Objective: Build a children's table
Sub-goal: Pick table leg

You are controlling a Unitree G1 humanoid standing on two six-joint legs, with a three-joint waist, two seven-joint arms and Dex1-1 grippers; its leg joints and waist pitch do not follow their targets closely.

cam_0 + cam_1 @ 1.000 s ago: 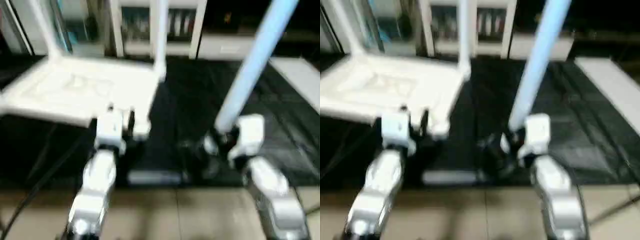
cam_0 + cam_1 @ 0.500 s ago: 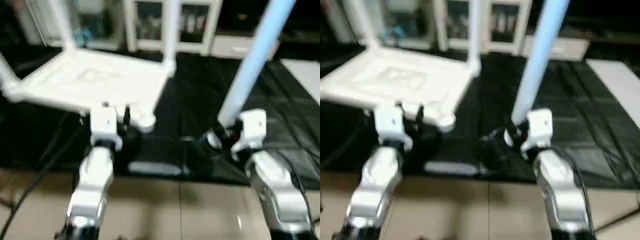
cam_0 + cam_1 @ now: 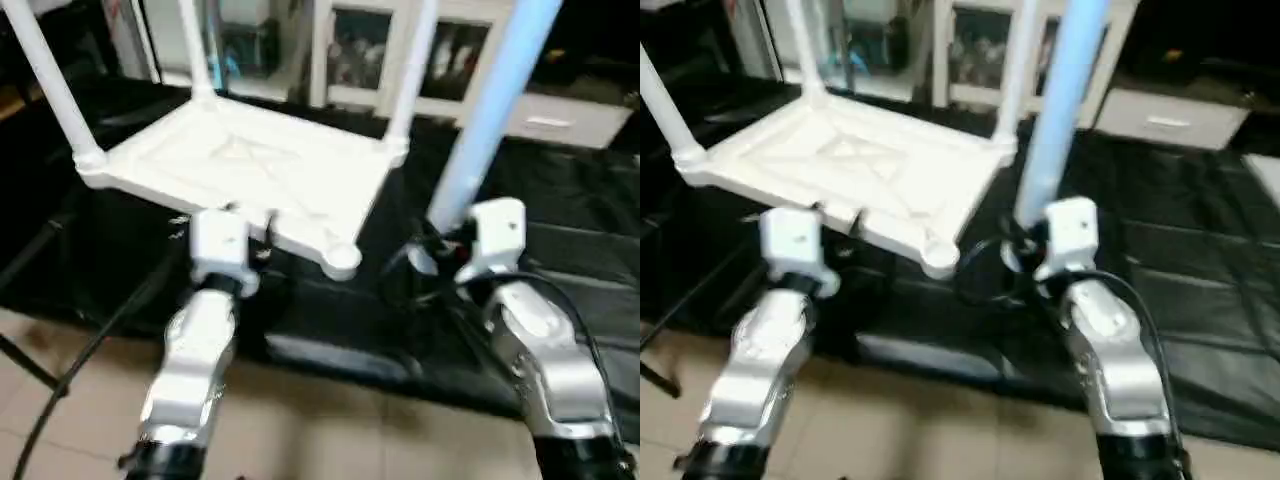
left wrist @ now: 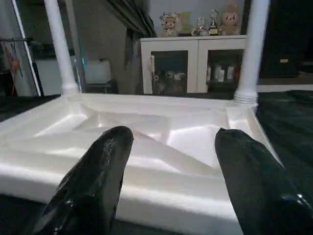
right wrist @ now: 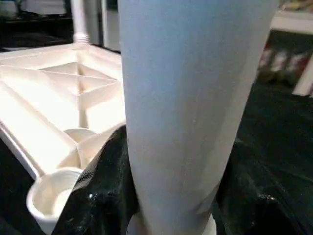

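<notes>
Black-draped work table point(image 3: 560, 250) carries everything. On it, table top point(image 3: 250, 170) lies underside up, X ribs showing, with three legs already standing in corner sockets: near-left leg point(image 3: 45, 85), far-left leg point(image 3: 195, 50), far-right leg point(image 3: 412, 70). Fourth corner, the empty socket point(image 3: 341, 260), is the near-right one and sits between the two arms. Right gripper point(image 5: 166, 196) is pinching the last leg point(image 3: 490, 110) near its lower end; black fingers point(image 5: 100, 191) are wrapped round the tube, long axis near vertical, leaning a bit toward the robot and to the right at the top. Key relation: the empty socket lies to the left of the right gripper and slightly forward, near but not touching; the right wrist view has its open cup point(image 5: 51, 198) just beside the held tube's bottom end. So the right arm owns the insertion; my read is a short sideways shift toward the left arm, then straight down along the tube's axis. Left gripper point(image 4: 168, 161) is partly open with nothing between its fingers point(image 4: 98, 176), sitting at the top's near edge, rim just ahead of it, well placed to brace the top. Risk: tilted tube catching the socket lip.
</notes>
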